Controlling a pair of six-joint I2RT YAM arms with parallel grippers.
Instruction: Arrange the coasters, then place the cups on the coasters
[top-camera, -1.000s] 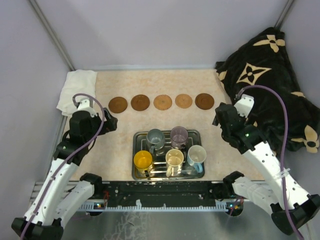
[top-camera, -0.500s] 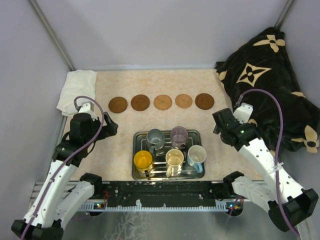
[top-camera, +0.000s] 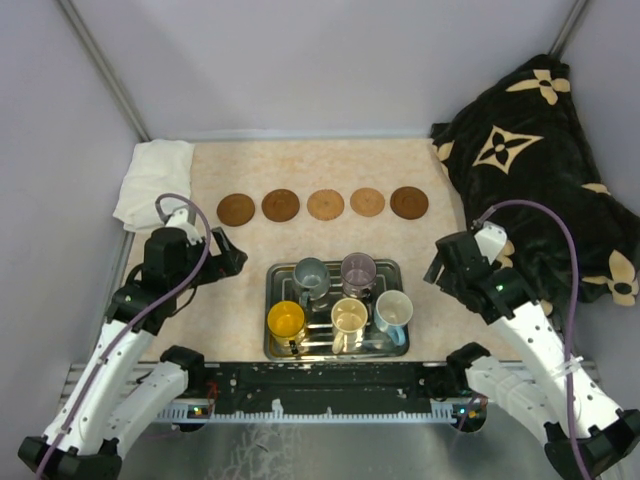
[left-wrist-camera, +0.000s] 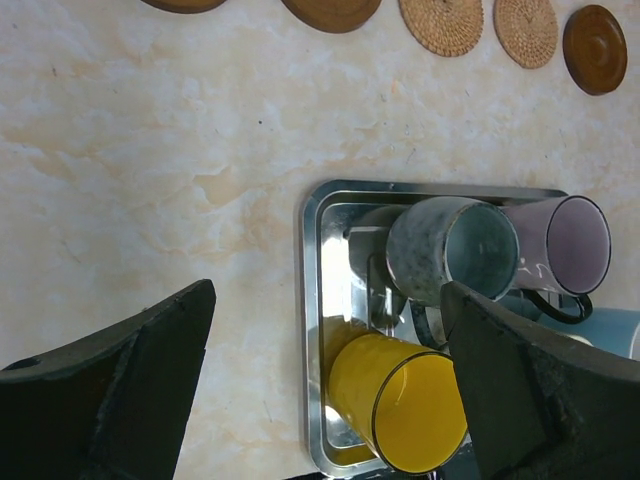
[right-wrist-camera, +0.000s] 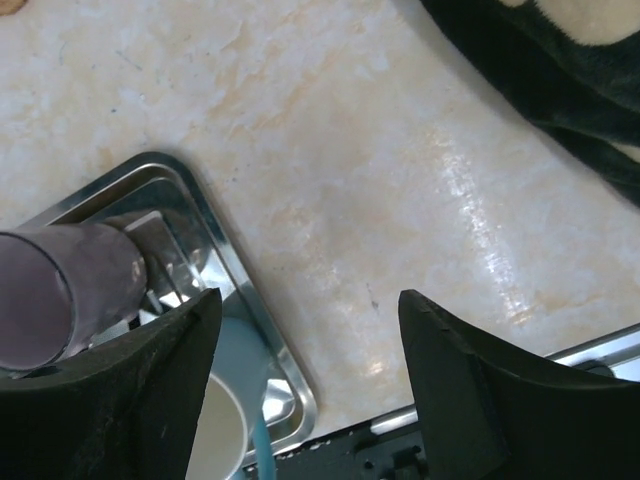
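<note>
Several brown coasters lie in a row across the far part of the table; some show at the top of the left wrist view. The cups stand in a metal tray: grey, purple, yellow, cream, light blue. My left gripper hovers open just left of the tray, clear of its left rim and the yellow cup. My right gripper hangs open by the tray's right rim, near the light blue cup. Neither holds anything.
A folded white towel lies at the back left corner. A black blanket with beige flowers covers the right side, close behind the right arm. Grey walls enclose the table. A black rail runs along the near edge.
Both grippers have drawn back from the coaster row toward the tray, the left coming in at its left side and the right at its right side. Coasters and cups have not moved.
</note>
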